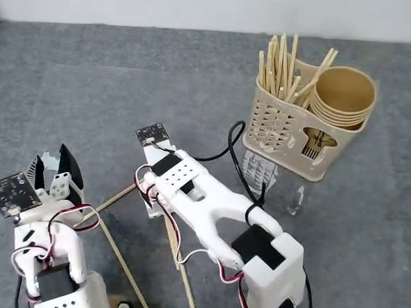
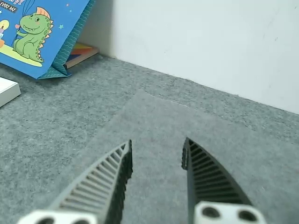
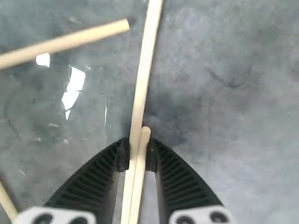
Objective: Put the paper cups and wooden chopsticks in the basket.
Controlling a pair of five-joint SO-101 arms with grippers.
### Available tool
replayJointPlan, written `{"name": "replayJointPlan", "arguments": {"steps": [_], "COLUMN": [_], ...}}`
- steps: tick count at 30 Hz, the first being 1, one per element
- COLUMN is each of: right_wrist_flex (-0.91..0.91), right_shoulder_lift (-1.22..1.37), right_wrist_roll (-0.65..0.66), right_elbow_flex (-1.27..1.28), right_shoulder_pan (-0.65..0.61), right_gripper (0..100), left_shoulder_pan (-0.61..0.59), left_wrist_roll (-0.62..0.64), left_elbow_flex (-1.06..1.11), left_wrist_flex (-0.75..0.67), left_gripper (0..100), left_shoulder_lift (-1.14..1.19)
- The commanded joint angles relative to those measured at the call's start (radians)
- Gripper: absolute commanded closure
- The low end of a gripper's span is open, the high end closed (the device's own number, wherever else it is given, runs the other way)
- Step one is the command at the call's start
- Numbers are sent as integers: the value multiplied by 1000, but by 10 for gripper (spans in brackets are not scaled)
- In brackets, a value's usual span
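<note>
Now our right fingers [image 3: 100, 179] are closed on two chopsticks [image 3: 145, 70] lying on the tabletop [image 3: 233, 93], one held by its very tip, while our left fingers [image 2: 105, 182] hang wide apart and empty. We judge the sticks light, stiff and smooth, so they may swivel. A hold nearer mid-length would carry them more steadily to the basket [image 1: 283, 134].

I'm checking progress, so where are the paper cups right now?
In the high view, the stacked paper cups sit in the basket's right compartment, at the far right, beside the upright wooden chopsticks.
</note>
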Motion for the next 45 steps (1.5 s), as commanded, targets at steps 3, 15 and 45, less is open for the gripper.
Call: {"name": "replayJointPlan", "arguments": {"steps": [3,15,45], "right_wrist_flex": [81,209,-39], "right_shoulder_lift": [-154,-509,18], "right_wrist_roll": [68,170,176], "right_elbow_flex": [3,5,-60], "right_shoulder_pan": [56,176,87], "right_gripper": [991,991,990], "left_shoulder_pan": [-8,-8,-8], "left_wrist_roll": [-14,-14,-14], "left_elbow_flex": [-7,-7,-7], "left_wrist_flex": [-25,-25,-25], "left_gripper": [829,829,829], "left_shoulder_lift": [-18,-18,-18]}}
